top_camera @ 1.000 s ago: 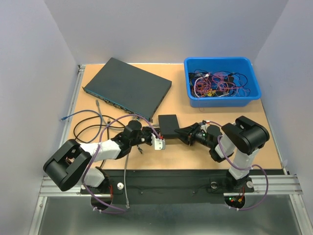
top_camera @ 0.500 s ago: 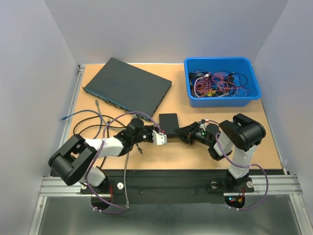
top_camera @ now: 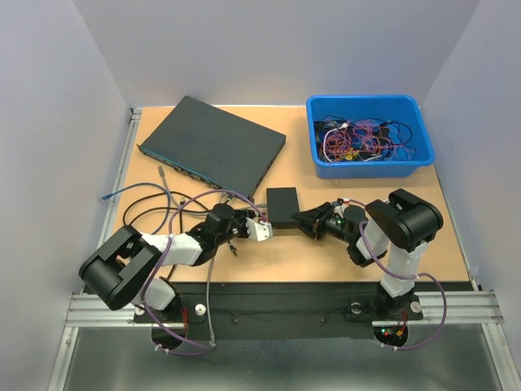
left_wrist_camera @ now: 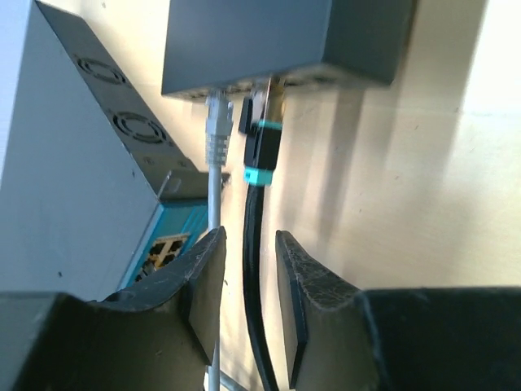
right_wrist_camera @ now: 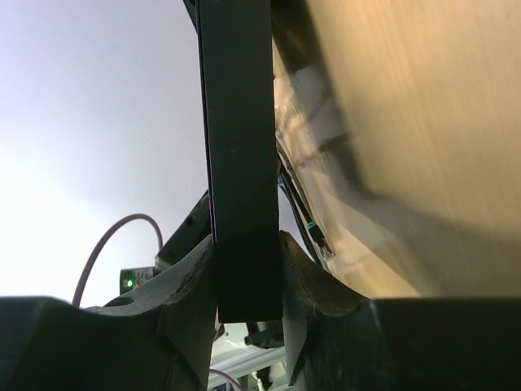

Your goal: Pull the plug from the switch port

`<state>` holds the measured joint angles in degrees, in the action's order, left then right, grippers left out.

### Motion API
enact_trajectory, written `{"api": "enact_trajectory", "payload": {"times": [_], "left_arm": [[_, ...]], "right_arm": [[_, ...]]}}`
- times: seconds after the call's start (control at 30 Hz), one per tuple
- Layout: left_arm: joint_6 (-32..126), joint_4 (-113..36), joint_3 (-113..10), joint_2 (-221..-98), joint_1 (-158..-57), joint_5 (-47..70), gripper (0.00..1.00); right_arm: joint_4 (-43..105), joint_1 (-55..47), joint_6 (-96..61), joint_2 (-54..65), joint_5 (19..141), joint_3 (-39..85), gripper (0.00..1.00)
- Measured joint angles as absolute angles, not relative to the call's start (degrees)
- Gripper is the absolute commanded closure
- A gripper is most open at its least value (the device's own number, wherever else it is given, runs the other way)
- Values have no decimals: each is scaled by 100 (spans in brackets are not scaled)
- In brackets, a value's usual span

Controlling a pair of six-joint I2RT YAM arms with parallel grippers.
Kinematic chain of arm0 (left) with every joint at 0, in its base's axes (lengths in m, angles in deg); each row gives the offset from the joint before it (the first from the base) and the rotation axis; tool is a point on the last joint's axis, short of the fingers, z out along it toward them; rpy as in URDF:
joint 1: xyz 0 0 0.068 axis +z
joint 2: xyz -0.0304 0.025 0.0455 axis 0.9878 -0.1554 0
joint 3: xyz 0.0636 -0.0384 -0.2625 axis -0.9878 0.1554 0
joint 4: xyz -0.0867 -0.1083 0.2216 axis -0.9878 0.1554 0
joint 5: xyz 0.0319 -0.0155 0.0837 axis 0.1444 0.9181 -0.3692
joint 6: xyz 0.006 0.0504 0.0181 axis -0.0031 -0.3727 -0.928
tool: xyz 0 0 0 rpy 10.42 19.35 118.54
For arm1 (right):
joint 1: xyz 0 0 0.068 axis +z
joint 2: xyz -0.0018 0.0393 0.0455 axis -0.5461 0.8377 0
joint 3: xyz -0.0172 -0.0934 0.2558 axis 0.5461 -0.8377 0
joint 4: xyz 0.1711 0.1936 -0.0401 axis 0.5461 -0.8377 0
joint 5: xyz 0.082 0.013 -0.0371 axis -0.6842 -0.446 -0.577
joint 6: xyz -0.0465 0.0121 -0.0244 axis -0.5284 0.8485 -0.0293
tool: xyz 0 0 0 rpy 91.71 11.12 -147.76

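Unplugging step: the plug (left_wrist_camera: 262,151) sits in the switch (left_wrist_camera: 277,37) port, not pulled yet. My right pincer (right_wrist_camera: 248,244) clamps the switch, and my left pincer (left_wrist_camera: 248,244) is open astride the black cable (left_wrist_camera: 253,309). Next I need to close near the plug and pull straight out.

The left arm (top_camera: 175,247) and right arm (top_camera: 383,232) stretch low toward each other near the middle. The left gripper (top_camera: 262,230) has its fingers apart; the right gripper (top_camera: 304,218) clamps the small black box (top_camera: 282,205).
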<state>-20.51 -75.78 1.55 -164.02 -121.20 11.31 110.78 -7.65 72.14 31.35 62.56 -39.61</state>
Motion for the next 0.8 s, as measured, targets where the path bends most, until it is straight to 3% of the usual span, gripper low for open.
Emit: {"api": "enact_trajectory", "payload": {"times": [0.23,0.53,0.8], "left_arm": [[-1649,-7071,-162,-16131,-12389,1177,58],[-685,-5257,-1609,-16131,-11611,2394,59],[-51,-4846,-2098,-16185,-11333,2964,59]], "right_arm": [[11002,-749,7266,3104,6245,-3851,100],[10833,-751,6925,3122,6017,-3664,99],[10857,-754,6488,3332,5698,-3513,100]]}}
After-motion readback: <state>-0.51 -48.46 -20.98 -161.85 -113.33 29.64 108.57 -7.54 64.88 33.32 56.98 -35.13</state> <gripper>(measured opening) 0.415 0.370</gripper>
